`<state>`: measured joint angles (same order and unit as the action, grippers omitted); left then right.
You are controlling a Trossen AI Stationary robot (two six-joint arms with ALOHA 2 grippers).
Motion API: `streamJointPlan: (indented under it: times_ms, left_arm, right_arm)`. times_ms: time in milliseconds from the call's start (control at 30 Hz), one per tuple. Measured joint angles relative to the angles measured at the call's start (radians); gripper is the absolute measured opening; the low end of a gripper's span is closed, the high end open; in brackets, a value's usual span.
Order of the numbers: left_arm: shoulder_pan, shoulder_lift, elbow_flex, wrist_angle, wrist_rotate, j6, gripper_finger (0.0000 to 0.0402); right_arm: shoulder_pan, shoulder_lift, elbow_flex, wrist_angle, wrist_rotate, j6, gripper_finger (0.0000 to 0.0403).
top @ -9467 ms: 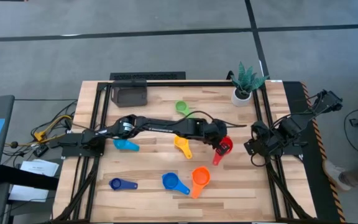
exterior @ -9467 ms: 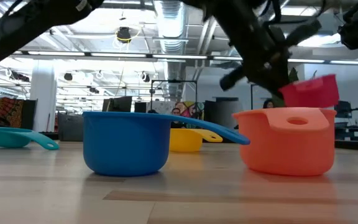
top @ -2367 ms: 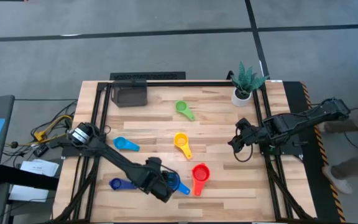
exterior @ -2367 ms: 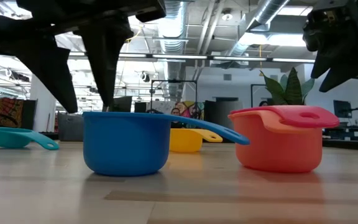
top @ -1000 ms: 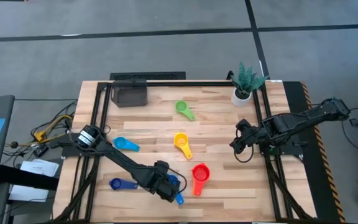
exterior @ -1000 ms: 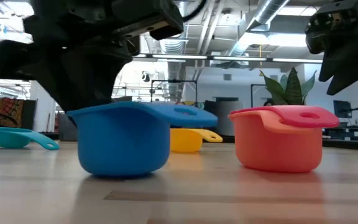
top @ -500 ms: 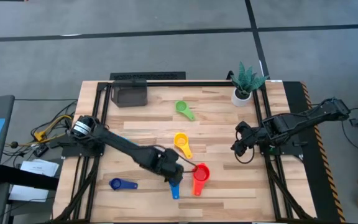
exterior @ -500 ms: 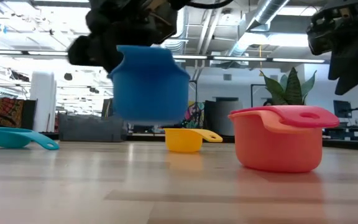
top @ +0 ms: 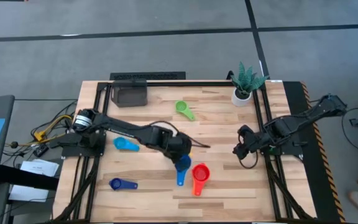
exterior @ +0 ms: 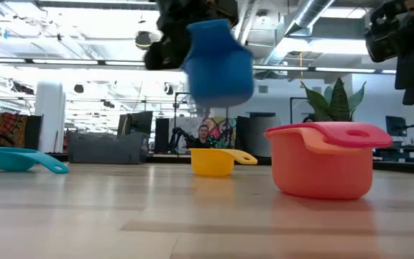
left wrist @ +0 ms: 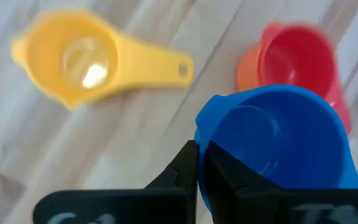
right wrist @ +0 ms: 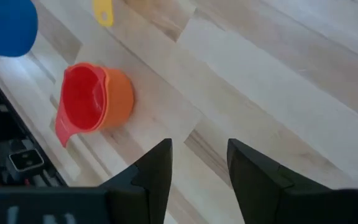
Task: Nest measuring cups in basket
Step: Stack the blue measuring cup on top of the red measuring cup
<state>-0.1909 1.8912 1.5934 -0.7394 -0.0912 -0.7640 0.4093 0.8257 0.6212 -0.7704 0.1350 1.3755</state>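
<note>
Lifted clean off the bench now: the blue cup, which a second ago sat near the front edge, hanging in the air mid-bench right by the red cup, pinched at the rim by the left gripper, fingers clamped tight on it. Left arm stretched in a long diagonal from the left edge toward the middle, wrist tipped down. Red cup nested inside the orange cup, same spot as before, smooth glossy plastic with a flat handle. Yellow cup round and shiny with a short flat handle with a hole at its end, on the pale wood planks near the centre. Light blue cup and dark blue cup toward the left side, green cup further back. Basket, dark and boxy, at the back left corner. Right gripper near the right edge, fingers parted, holding nothing, shifted a touch toward the front.
</note>
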Motion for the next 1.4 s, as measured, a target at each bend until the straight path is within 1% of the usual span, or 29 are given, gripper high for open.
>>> streamJointPlan:
  times_ms: [100, 233, 333, 400, 467, 533, 733, 800, 900, 1033, 1133, 1233, 1400]
  left_arm:
    - [0.022, -0.001, 0.01, 0.061, -0.004, 0.033, 0.0002]
    - [0.032, 0.008, 0.011, 0.244, -0.008, 0.043, 0.0002]
    - [0.032, 0.034, 0.012, 0.295, -0.026, 0.029, 0.0002]
    - [0.028, 0.039, 0.008, 0.266, -0.029, 0.019, 0.0002]
    - [0.024, 0.05, 0.012, 0.297, -0.035, 0.008, 0.0002]
    - [0.015, 0.06, 0.01, 0.286, -0.041, 0.002, 0.0002]
    - [-0.017, 0.111, 0.011, 0.376, -0.037, -0.018, 0.0002]
    - [-0.025, 0.113, 0.01, 0.357, -0.045, -0.02, 0.0002]
    - [-0.029, 0.122, 0.01, 0.375, -0.071, -0.02, 0.0002]
    - [-0.036, 0.138, 0.012, 0.381, -0.081, -0.019, 0.0002]
    - [-0.043, 0.16, 0.007, 0.38, -0.069, -0.027, 0.0002]
    - [-0.05, 0.173, 0.011, 0.425, -0.066, -0.034, 0.0002]
    - [-0.057, 0.174, 0.01, 0.386, -0.085, -0.033, 0.0002]
  right_arm:
    - [0.033, 0.0, 0.0, 0.0, 0.039, 0.049, 0.0167]
    - [0.06, 0.0, 0.0, -0.001, 0.073, 0.096, 0.0161]
    - [0.07, 0.0, 0.0, -0.003, 0.078, 0.117, 0.0158]
    - [0.075, -0.001, 0.0, -0.003, 0.078, 0.121, 0.0157]
    - [0.076, 0.0, 0.0, -0.005, 0.079, 0.125, 0.0157]
    - [0.073, -0.001, 0.0, -0.007, 0.079, 0.127, 0.0157]
    - [0.073, 0.0, 0.0, -0.009, 0.081, 0.127, 0.0154]
    - [0.073, 0.0, 0.0, -0.009, 0.084, 0.127, 0.0153]
    - [0.073, 0.0, 0.0, -0.011, 0.084, 0.127, 0.0152]
    - [0.073, 0.0, 0.0, -0.011, 0.084, 0.12, 0.0153]
    - [0.073, 0.0, 0.0, -0.01, 0.084, 0.12, 0.0154]
    - [0.075, 0.0, 0.0, -0.01, 0.084, 0.12, 0.0151]
    - [0.076, -0.001, 0.0, -0.009, 0.084, 0.119, 0.0146]
